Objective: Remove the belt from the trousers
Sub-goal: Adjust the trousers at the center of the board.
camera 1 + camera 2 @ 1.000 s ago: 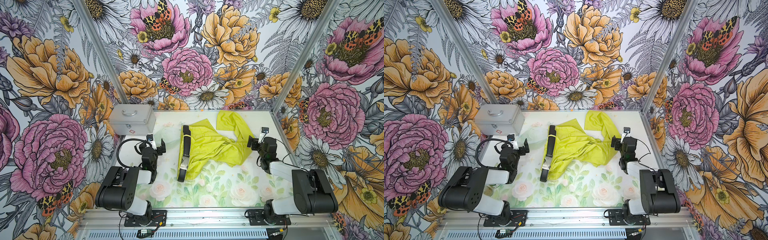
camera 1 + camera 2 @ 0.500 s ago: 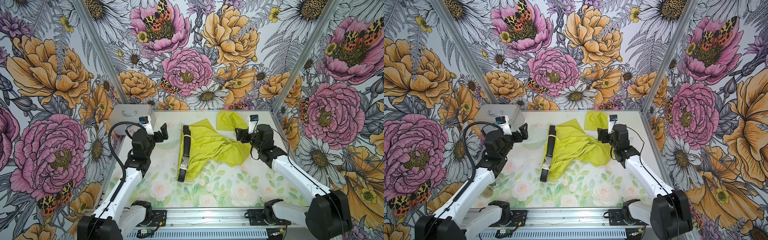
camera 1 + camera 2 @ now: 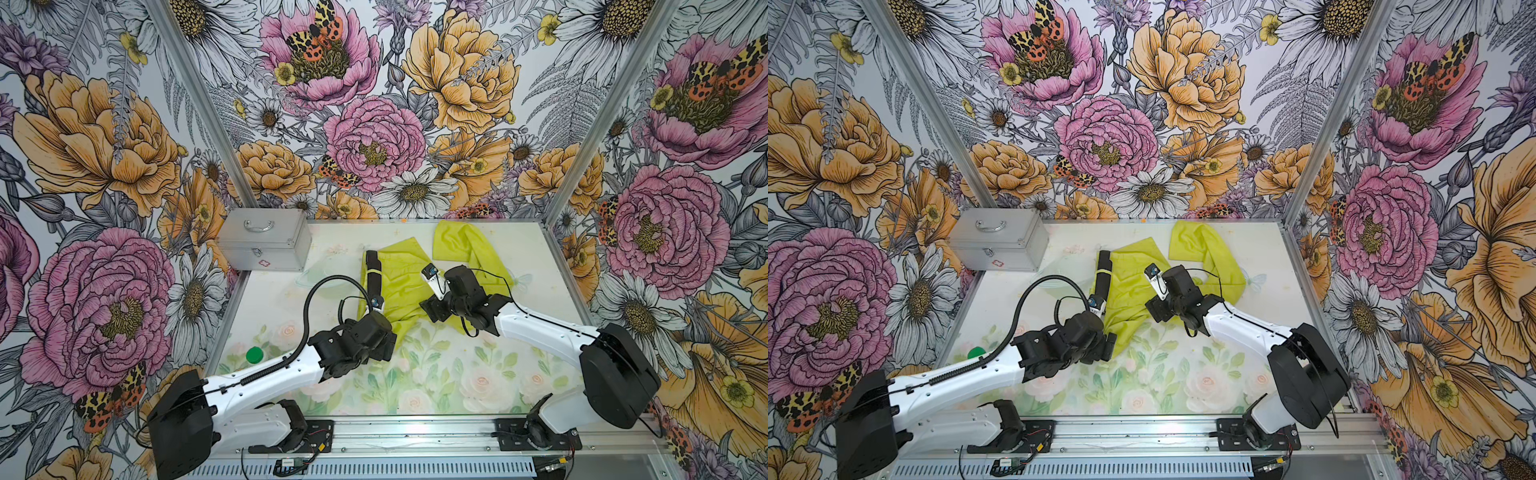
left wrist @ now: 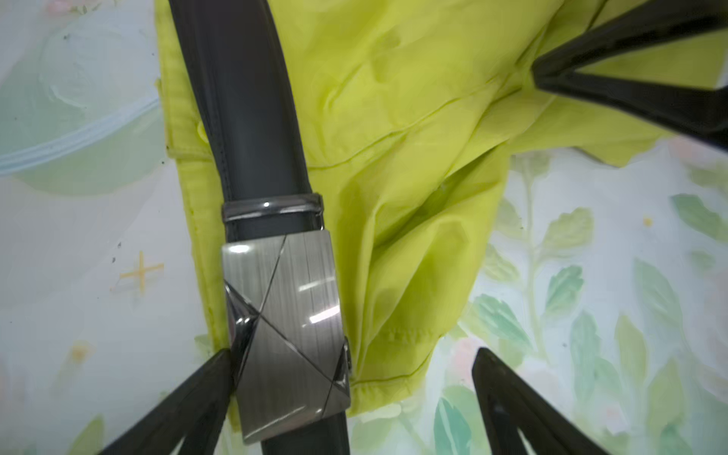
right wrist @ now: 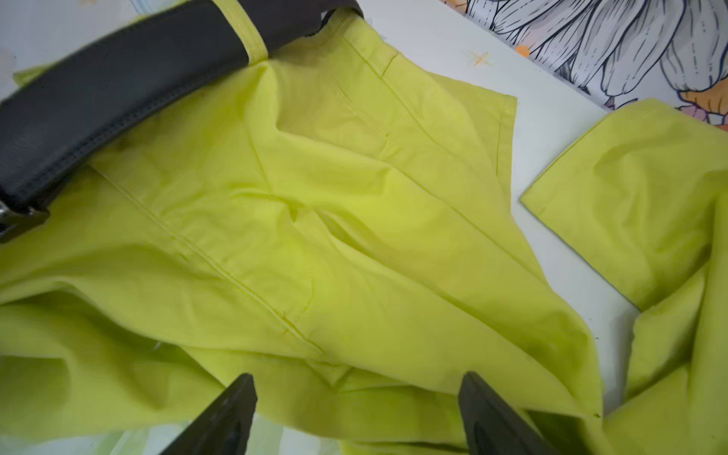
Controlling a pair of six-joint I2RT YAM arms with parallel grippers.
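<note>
The yellow-green trousers [image 3: 401,286] lie crumpled mid-table in both top views. The black belt [image 3: 372,274] runs along their left edge, threaded under a yellow loop [image 5: 252,39]. Its silver buckle [image 4: 285,331] lies at the near end. My left gripper [image 4: 351,354] is open low over the buckle, which sits between the fingers. One fingertip [image 4: 220,366] is right at the buckle's edge. My right gripper [image 5: 356,380] is open just over the trousers' fabric [image 5: 315,220], with nothing gripped. From above, the left gripper [image 3: 384,347] hides the buckle, and the right gripper [image 3: 432,309] hangs over the trousers' middle.
A silver metal case [image 3: 266,245] stands at the back left of the table. A green cap [image 3: 254,355] lies near the left wall beside the left arm. The floral walls close in the back and both sides. One trouser leg [image 3: 461,245] reaches the back right.
Both arms have swung in from the table's sides. The left came down over the buckle end of the belt. The right came over the trousers' middle, its jaws slightly narrower.
</note>
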